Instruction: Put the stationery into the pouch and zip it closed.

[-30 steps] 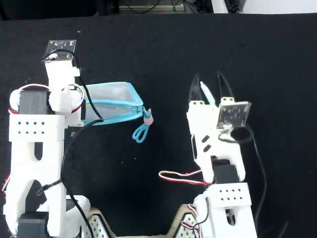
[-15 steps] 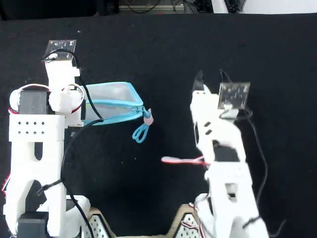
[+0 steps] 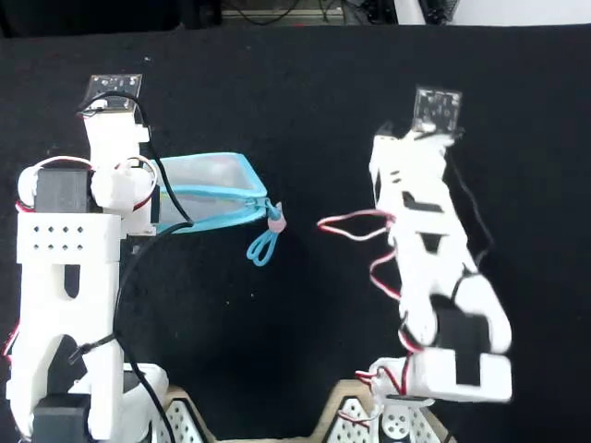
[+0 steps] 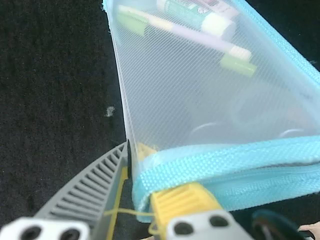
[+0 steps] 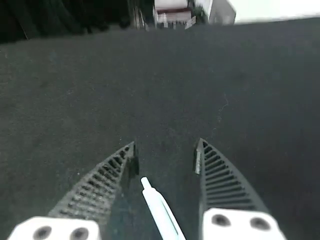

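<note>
The left gripper (image 4: pixel 134 150) is pinched on a corner of the pouch (image 4: pixel 200 100), which lies beside that arm with markers (image 4: pixel 185 35) and a glue stick (image 4: pixel 200 12) inside. Farther out, the right arm (image 3: pixel 425 231) has stretched away from its base. The right gripper (image 5: pixel 165 150) is spread around a pen (image 5: pixel 157 205) that is not clamped, so it probably still has to go in before zipping.

The table is covered by a black cloth (image 3: pixel 305 83), and a small white speck (image 4: pixel 110 111) is seen on it at the left. Beyond the far edge, dark cables (image 3: pixel 277 11) are laid, and a white surface (image 3: pixel 526 11) is seen at the far right. A strip of light wood (image 3: pixel 277 437) is visible at the near edge.
</note>
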### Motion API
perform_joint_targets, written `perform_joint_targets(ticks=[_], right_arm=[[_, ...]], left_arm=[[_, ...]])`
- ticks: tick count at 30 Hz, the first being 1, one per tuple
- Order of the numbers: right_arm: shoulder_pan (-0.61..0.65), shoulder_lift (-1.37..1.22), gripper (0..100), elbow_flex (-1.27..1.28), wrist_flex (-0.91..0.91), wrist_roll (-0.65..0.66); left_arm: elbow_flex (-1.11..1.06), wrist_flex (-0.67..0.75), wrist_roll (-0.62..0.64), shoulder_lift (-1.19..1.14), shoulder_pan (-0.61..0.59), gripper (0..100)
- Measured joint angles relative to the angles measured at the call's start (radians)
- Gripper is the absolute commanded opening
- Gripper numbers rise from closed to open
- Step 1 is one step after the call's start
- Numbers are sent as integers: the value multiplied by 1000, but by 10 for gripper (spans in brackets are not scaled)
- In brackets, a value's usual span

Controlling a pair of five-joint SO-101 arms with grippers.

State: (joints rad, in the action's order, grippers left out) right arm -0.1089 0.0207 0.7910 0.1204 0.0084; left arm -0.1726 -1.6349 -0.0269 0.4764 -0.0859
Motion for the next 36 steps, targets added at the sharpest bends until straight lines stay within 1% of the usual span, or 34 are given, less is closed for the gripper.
perform_joint_targets(ticks=[10, 26, 36], right_arm=[[-2, -218, 173, -393, -471, 0], [-2, -569, 173, -901, -944, 0], [12, -779, 173, -1208, -1169, 2]], left_arm=[[0, 0, 0, 0, 0, 30], [0, 0, 0, 0, 0, 30], [0, 0, 0, 0, 0, 30]])
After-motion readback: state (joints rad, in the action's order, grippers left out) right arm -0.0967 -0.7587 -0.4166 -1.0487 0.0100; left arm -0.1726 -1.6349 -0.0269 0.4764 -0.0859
